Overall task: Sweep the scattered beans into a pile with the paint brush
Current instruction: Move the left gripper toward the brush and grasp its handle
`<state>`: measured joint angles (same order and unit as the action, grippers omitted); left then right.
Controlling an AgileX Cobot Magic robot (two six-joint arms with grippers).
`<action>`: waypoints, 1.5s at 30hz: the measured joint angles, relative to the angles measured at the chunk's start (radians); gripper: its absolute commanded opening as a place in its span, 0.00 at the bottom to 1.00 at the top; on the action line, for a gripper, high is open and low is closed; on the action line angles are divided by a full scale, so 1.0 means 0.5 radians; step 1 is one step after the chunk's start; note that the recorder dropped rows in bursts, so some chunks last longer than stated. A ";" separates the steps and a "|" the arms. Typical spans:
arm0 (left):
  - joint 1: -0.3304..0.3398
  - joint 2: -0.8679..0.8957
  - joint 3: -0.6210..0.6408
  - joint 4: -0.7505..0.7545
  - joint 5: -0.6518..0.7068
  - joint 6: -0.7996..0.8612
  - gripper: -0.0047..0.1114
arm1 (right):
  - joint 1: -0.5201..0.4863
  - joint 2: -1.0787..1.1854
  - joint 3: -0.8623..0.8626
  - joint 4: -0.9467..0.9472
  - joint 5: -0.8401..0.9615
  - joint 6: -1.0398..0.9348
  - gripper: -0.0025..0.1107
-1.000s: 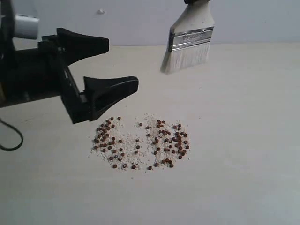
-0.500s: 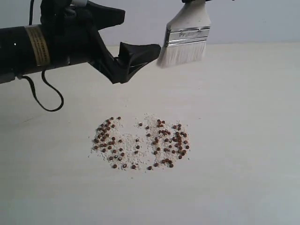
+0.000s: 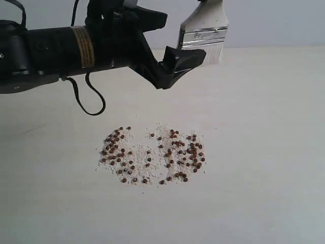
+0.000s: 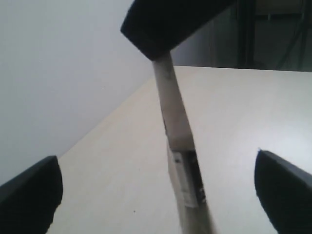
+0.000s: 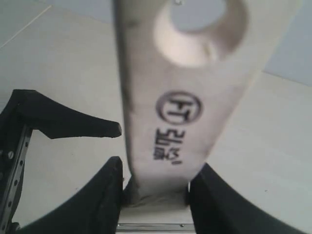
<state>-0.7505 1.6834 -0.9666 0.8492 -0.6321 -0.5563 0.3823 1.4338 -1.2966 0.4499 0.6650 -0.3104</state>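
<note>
The beans [image 3: 152, 155] lie scattered with pale crumbs in a loose oval patch on the table. The paint brush [image 3: 204, 34] hangs bristles down above the table's far side, well clear of the beans. My right gripper [image 5: 158, 195] is shut on its wooden handle [image 5: 180, 97]; in the exterior view that gripper is almost wholly cut off at the top edge. My left gripper [image 3: 184, 36] has reached across and stands open with one finger on each side of the ferrule, not touching it. The left wrist view shows the brush [image 4: 183, 170] edge-on between the wide-apart fingers [image 4: 29, 195].
The left arm's black body and its looping cable [image 3: 86, 96] hang over the table's far left. The pale table [image 3: 264, 152] extends on all sides of the beans.
My left arm has swung right, roughly level, bringing its open fingers around the brush. The brush has edged slightly upward. The beans have not moved.
</note>
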 measured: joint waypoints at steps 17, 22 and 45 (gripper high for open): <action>-0.144 0.057 -0.096 -0.153 0.027 -0.119 0.93 | 0.000 0.000 0.000 -0.011 -0.029 0.000 0.02; -0.144 0.057 -0.097 -0.192 0.037 -0.126 0.93 | 0.000 0.000 0.000 -0.011 -0.029 0.000 0.02; -0.147 0.114 -0.104 -0.284 0.060 -0.127 0.04 | 0.000 0.000 0.000 0.011 -0.002 -0.004 0.24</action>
<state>-0.8242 1.7402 -1.0184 0.7074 -0.6021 -0.6198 0.3823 1.4338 -1.2966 0.4555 0.6641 -0.3126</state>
